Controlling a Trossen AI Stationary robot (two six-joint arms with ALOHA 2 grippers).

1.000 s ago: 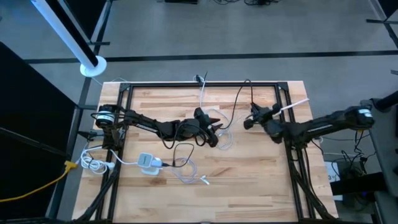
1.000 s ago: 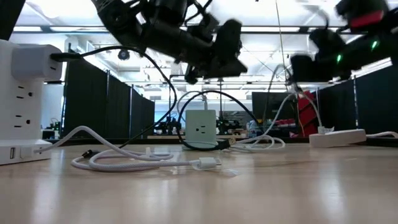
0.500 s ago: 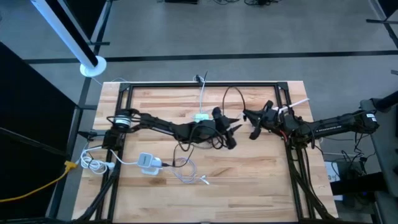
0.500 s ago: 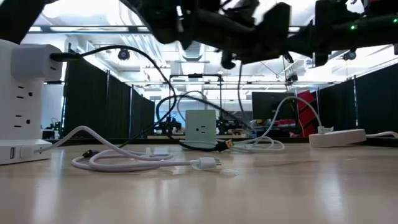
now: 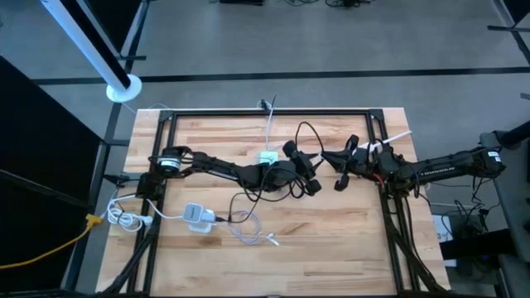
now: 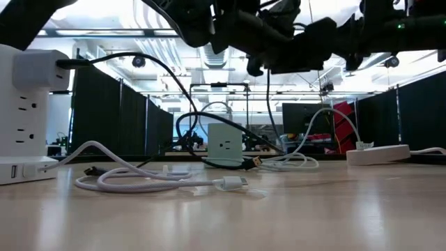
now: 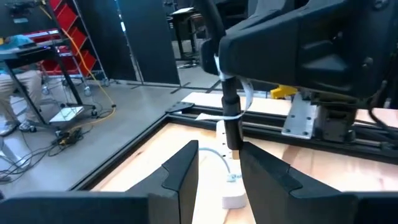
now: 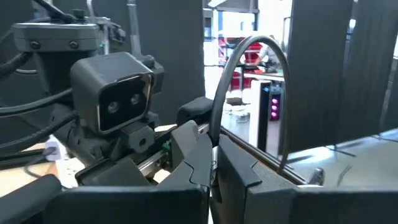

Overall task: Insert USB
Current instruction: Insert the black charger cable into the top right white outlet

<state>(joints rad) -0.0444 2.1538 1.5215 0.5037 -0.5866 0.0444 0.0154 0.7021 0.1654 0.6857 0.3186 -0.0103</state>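
Since a second ago both arms have closed in mid-desk and the thin black cable (image 5: 308, 132) is now looped up between them, off the light wooden desk (image 5: 331, 240). Left claw (image 5: 310, 172) sits just beside right claw (image 5: 338, 165), both raised. I read the right claw as pinched nearly closed on the black cable, which arcs up past its fingers (image 8: 193, 152) in its wrist view. Left claw fingers (image 7: 183, 171) stand narrowly apart, gripping nothing I can confirm; the cable hangs just ahead of them. The plug end itself I can't pick out. Candidate sockets: the white cube charger (image 6: 225, 143) and the white power strip (image 5: 196, 217), the charger below and near the left claw, the strip well away from the claws.

Risks: cable slack snagging either wrist, plug twisting in the pinch and meeting the port misaligned, or the claws colliding.
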